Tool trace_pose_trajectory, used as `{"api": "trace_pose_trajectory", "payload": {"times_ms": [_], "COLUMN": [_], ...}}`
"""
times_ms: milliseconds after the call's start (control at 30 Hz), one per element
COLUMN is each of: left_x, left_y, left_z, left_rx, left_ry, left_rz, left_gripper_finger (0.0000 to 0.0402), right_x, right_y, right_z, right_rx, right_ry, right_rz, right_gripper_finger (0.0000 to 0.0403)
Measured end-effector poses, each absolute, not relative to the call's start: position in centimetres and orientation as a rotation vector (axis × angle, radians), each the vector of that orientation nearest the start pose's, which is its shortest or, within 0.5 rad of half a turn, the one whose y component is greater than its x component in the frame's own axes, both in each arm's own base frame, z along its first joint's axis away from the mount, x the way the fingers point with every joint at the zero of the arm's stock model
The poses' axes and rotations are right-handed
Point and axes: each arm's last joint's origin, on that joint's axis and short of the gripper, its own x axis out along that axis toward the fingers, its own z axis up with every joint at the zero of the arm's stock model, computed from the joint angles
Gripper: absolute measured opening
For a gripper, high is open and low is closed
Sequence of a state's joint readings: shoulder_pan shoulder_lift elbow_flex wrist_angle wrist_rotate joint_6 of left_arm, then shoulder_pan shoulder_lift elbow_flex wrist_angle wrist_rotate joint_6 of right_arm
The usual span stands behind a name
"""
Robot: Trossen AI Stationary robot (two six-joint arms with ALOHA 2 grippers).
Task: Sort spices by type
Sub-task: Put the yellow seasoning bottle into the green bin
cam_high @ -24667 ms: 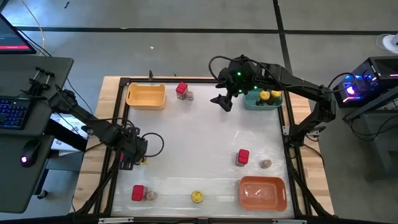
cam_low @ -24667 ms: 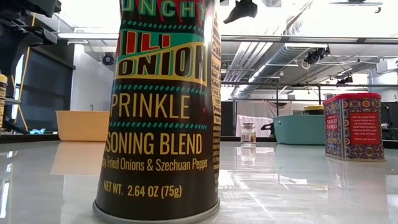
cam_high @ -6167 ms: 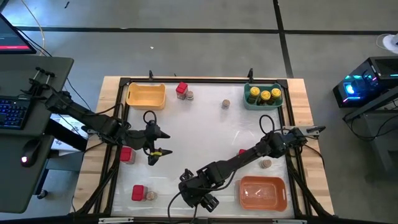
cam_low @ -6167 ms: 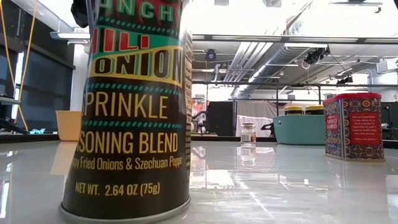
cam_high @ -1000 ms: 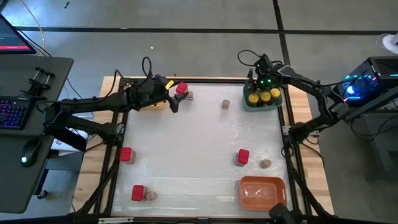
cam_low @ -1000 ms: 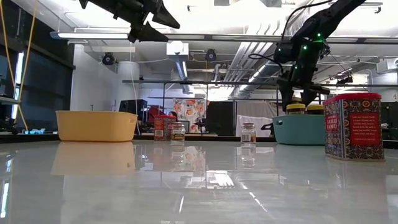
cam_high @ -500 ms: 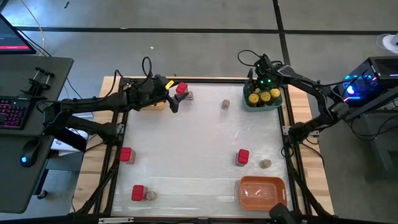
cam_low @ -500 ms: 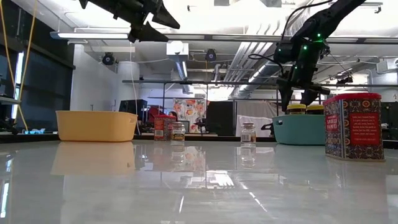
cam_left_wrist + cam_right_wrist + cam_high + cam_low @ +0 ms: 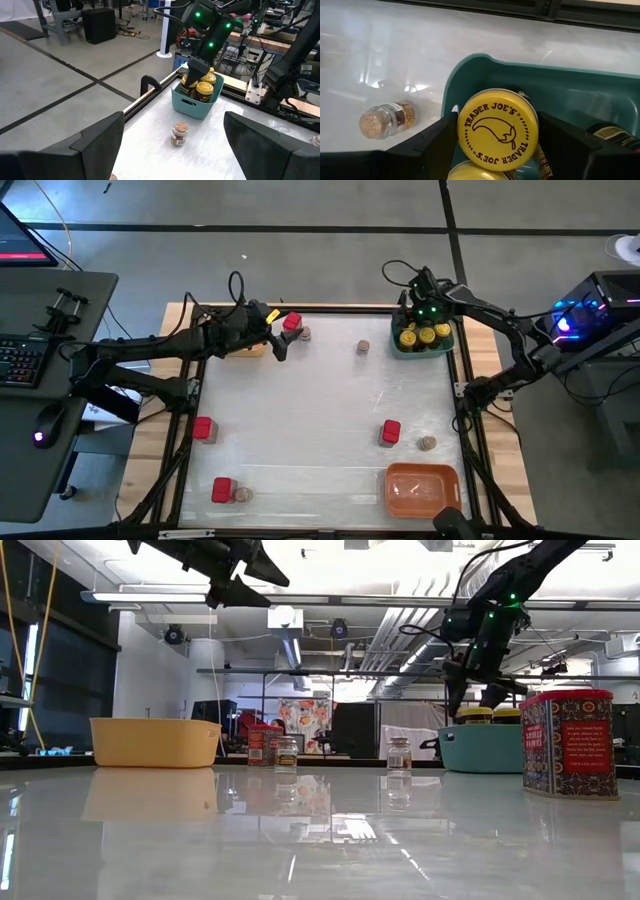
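Four yellow-lidded jars (image 9: 425,335) sit in the teal tray (image 9: 401,348), upper right; the right tool (image 9: 413,321), spread astride one, should be lifted straight up. The left tool (image 9: 277,332), spread, hovers at upper left.

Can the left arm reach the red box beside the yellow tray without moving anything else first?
Probably yes. The open left gripper hovers well above the red box; only a small jar stands next to it.

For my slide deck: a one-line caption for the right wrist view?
Right gripper over the teal tray, jaws astride a yellow-lidded jar; a small jar lies outside.
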State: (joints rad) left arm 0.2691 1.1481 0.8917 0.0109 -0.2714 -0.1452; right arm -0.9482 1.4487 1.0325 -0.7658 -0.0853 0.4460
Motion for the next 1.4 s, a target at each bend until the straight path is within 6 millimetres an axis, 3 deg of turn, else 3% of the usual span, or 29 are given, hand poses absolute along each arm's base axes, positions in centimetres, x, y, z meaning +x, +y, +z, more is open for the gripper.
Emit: {"api": "trace_pose_trajectory", "payload": {"times_ms": [500, 1400], "left_x": [24.39, 24.38], "left_y": [7.53, 7.53], "left_z": [31.12, 31.34], "left_rx": [-0.149, -0.149], "left_ry": [0.268, 0.247], "left_rz": [0.559, 0.558], "left_gripper_finger": [0.0328, 0.0328], "right_x": [16.14, 16.1], "right_y": [-21.92, -22.12], "right_z": [23.19, 23.23], "right_rx": [0.95, 0.914], "right_ry": [0.915, 0.911], "right_rz": [-0.937, -0.989], "right_gripper_finger": [0.0259, 0.026]}}
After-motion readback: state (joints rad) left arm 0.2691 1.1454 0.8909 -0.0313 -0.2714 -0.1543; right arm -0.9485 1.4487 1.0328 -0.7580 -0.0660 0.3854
